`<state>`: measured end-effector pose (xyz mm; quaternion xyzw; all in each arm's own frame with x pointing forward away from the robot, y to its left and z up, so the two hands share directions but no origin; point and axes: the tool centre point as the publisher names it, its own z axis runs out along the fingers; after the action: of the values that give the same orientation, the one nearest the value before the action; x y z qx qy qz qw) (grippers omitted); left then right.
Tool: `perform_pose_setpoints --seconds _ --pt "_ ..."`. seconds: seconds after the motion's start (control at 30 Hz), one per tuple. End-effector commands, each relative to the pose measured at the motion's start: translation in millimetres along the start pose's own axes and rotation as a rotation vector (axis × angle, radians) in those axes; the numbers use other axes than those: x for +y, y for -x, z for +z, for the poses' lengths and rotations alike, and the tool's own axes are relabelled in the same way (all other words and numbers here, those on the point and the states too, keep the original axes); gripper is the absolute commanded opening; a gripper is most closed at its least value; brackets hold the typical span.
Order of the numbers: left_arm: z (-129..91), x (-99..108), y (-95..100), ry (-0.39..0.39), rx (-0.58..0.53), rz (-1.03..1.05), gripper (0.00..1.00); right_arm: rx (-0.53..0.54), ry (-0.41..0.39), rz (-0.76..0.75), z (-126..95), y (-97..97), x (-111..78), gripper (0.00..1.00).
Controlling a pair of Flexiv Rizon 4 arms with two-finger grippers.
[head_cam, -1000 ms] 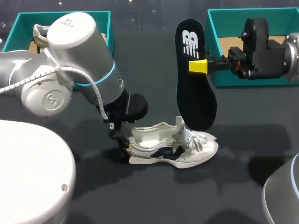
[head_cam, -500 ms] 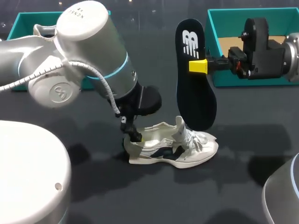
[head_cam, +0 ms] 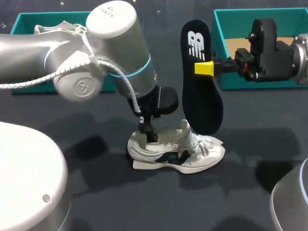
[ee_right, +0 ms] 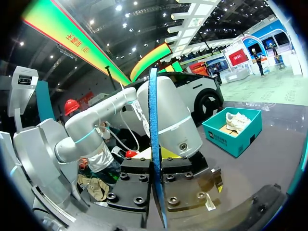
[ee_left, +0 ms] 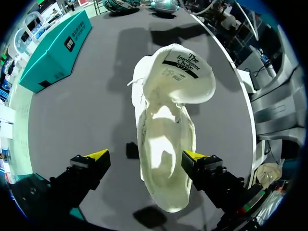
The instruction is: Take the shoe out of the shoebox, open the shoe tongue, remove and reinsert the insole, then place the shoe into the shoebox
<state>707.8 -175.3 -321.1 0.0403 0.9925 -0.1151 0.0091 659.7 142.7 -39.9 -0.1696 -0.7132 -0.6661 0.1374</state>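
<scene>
The left claw (ee_left: 146, 155) hangs just above the heel end of the white shoe (ee_left: 166, 125), its fingers spread wide. The heel opening lies between and under them. One yellow fingertip (ee_left: 195, 156) sits right at the shoe's side; whether it touches cannot be told. The other fingertip stands clear of the shoe over the dark tabletop (head_cam: 231, 192). Ahead of this claw the tongue (ee_left: 185, 72) is folded forward, its inner face up. The shoe rests upright on its sole on the tabletop, toe pointing away from the left claw.

The right claw (head_cam: 204, 68) is clamped on the dark insole (head_cam: 201, 82), pinching it from both faces about a third of the way down. The insole stands upright, its lower end just behind the shoe's laces and below the claw. In the right wrist view the insole shows edge-on between the two finger blocks.

A teal shoebox (head_cam: 219, 48) lies just behind the right claw. Another teal box (head_cam: 19, 24) lies behind the left arm, well apart from the left claw.
</scene>
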Motion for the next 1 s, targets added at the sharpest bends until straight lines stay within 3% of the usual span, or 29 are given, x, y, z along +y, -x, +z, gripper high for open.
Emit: perform_pose_setpoints --seconds 0.03,0.23,0.43,1.0 --pt "16.1 -14.5 3.6 0.027 -0.013 -0.008 0.74 -0.001 0.0 0.001 2.1 0.6 -0.7 0.0" --pt "31.0 -16.7 7.8 0.04 -0.018 -0.022 0.73 -0.001 0.0 0.001 2.1 0.6 -0.7 0.0" --pt "41.3 -12.6 11.8 0.049 -0.003 -0.042 0.78 -0.001 0.0 0.001 2.1 0.6 -0.7 0.0" --pt "58.4 -10.3 6.1 0.077 0.048 -0.043 0.62 -0.001 0.0 0.001 2.1 0.6 -0.7 0.0"
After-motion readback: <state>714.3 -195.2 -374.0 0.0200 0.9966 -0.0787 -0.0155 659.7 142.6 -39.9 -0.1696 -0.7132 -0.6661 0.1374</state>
